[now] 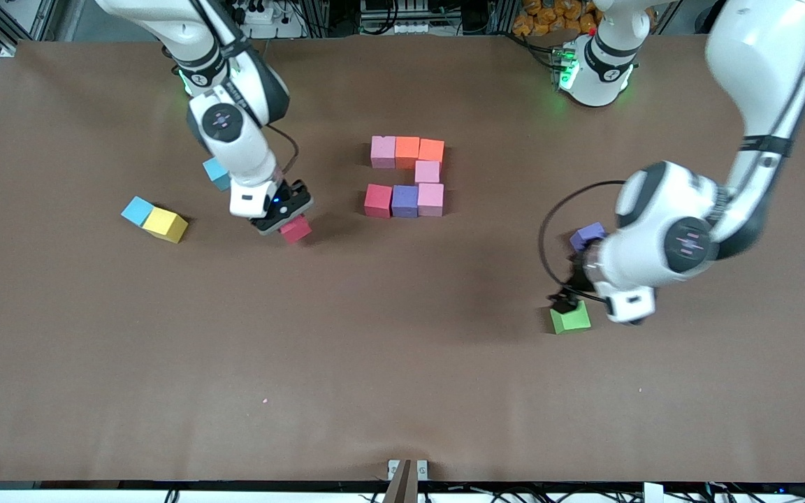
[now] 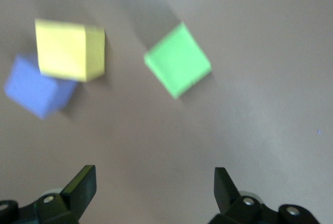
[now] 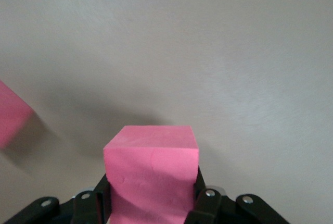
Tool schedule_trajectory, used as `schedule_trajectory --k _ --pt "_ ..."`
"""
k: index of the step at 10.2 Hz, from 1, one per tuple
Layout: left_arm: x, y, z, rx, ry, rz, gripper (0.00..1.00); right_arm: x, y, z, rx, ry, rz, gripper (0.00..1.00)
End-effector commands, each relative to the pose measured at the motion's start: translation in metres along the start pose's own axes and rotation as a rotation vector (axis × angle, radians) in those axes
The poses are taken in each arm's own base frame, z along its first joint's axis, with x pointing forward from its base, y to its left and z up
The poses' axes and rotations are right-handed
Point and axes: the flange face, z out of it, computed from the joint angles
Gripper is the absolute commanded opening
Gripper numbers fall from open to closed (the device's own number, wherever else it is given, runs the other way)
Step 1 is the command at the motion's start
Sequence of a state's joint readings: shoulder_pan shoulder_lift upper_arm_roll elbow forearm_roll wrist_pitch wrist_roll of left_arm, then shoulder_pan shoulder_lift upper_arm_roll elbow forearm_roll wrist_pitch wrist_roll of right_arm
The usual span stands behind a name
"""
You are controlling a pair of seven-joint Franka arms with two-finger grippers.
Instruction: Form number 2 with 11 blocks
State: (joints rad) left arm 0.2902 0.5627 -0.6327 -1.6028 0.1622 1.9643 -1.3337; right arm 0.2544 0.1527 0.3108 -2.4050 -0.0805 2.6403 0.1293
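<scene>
The right tool clenches a red cube, square-on between its fingers, beside the block group; the left tool, released, hangs over the green cube.

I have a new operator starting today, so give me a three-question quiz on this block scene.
1. True or false: the right gripper is shut on a red block.
2. Which block does the open left gripper hang beside? A) green B) orange C) light-blue
3. How many blocks already sit together in the figure at mid-table?

Key:
1. True; the right wrist view shows the block between the fingers.
2. A, the green block; a yellow block and a purple block lie close by.
3. Seven: three in the row farthest from the front camera, one pink block under its end, three in the nearer row.
</scene>
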Motion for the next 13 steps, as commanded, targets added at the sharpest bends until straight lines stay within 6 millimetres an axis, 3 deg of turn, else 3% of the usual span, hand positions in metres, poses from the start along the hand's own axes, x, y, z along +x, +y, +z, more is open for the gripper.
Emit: schedule_trajectory --k 1,2,4,6,8,10,13 --pt "0.022 -0.006 -0.002 0.01 -0.028 0.139 1.0 0.018 -0.04 0.001 0.024 -0.01 0.218 0.35" --pt "0.058 -0.023 -0.001 0.03 -0.025 0.162 1.0 0.034 -0.062 -0.002 0.032 -0.025 0.278 0.35" --pt "0.076 -0.032 0.0 0.032 -0.026 0.371 1.0 0.076 -0.101 -0.012 0.028 -0.089 0.379 0.35" --pt "0.086 -0.036 0.007 0.052 -0.016 0.59 1.0 0.1 -0.11 -0.007 0.041 -0.103 0.417 0.35" --pt "0.089 -0.019 0.02 0.024 -0.022 0.669 1.0 0.108 -0.113 0.004 0.05 -0.106 0.428 0.35" --pt "0.057 0.003 0.028 0.065 0.043 0.743 1.0 0.113 -0.132 0.022 0.047 -0.118 0.449 0.35" --pt "0.067 0.008 0.045 0.046 0.082 0.741 1.0 0.105 -0.151 0.048 0.023 -0.132 0.421 0.35"
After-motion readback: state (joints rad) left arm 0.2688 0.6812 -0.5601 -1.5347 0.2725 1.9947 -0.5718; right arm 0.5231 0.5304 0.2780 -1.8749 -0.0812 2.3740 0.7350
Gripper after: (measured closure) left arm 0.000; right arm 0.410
